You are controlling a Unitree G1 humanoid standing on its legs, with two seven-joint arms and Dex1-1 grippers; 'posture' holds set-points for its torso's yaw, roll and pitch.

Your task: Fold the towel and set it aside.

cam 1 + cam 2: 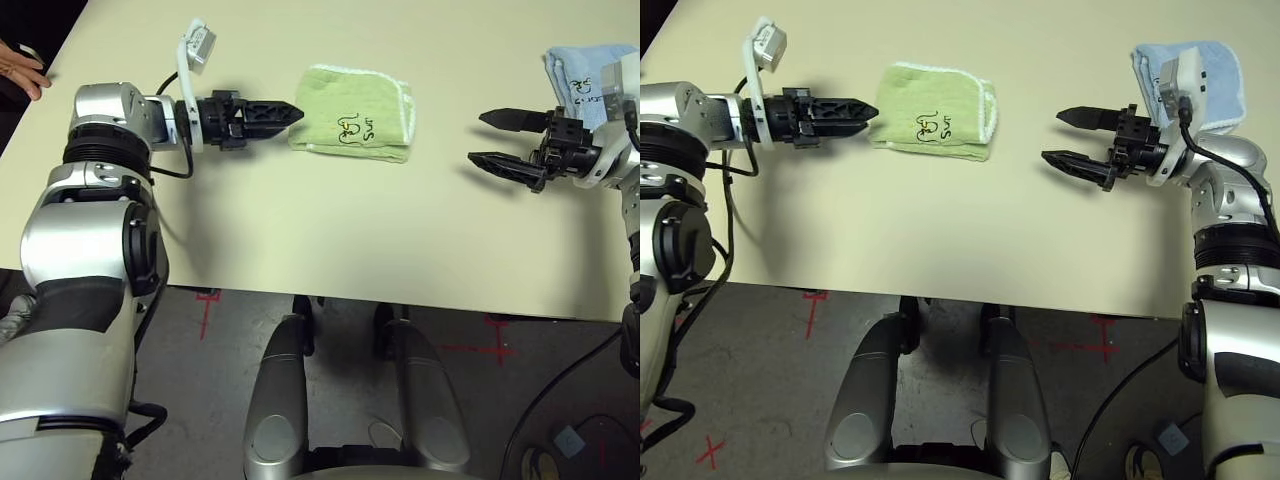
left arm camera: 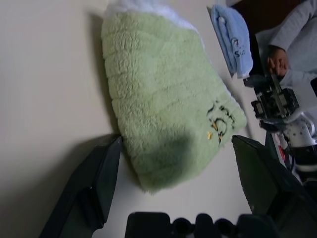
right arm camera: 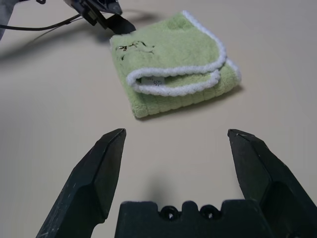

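Observation:
The towel, lime-green terry with white scalloped edging and a small dark embroidered motif, lies folded into a compact rectangle on the beige table. My left gripper is at its left edge, level with the tabletop. In the left wrist view the left gripper is open, its black fingers straddling the near corner of the towel without closing on it. My right gripper is open over bare table, well to the right of the towel. The right wrist view shows the folded layers of the towel ahead.
A light blue folded cloth lies at the back right, just behind my right wrist. A person's hand rests at the table's far left edge. The table's front edge runs below both arms.

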